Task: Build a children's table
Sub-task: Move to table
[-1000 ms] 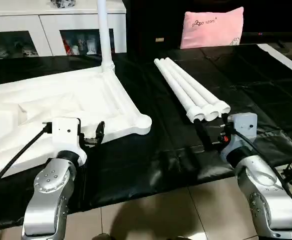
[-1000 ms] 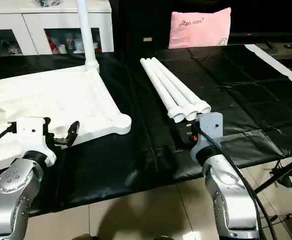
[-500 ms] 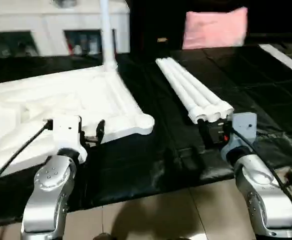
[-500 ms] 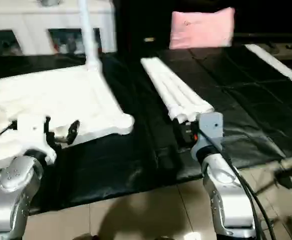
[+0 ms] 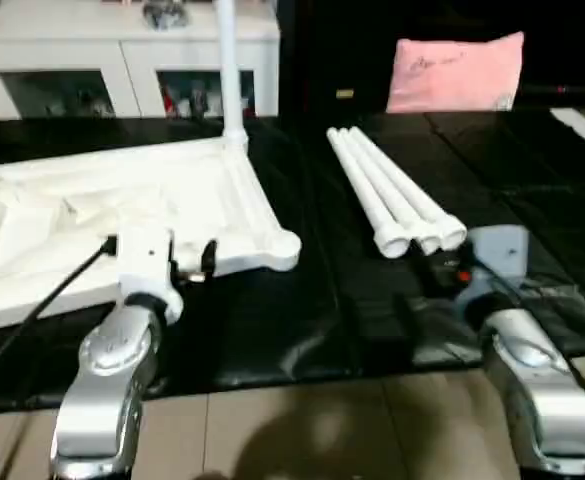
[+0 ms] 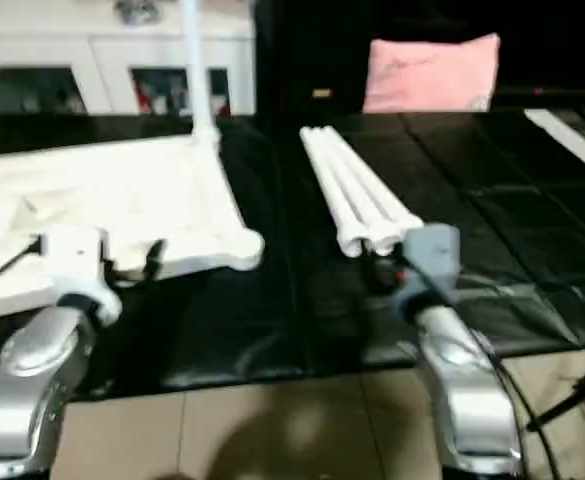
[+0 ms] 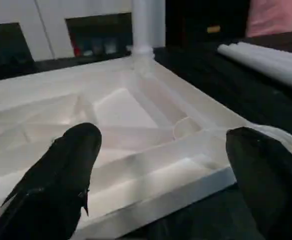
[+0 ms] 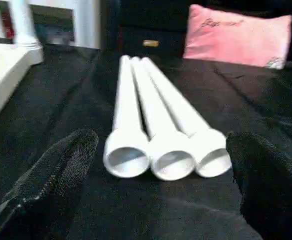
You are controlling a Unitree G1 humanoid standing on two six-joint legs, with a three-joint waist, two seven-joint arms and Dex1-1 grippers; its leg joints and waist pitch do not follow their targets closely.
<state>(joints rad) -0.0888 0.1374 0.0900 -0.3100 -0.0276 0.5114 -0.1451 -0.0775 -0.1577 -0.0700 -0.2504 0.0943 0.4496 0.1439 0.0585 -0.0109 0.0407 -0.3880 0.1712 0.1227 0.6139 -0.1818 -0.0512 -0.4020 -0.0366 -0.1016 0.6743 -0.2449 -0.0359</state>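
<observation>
A black mat covers a table, with beige floor tile below the near edge. At the back stands a white cabinet with glass doors; small, blurred objects, perhaps toys, sit behind the glass. A pink pillow leans against dark furniture.

White ribbed tabletop and three plain white legs on a black mat, pink pillow behind, white cabinet, beige floor tiles.
</observation>
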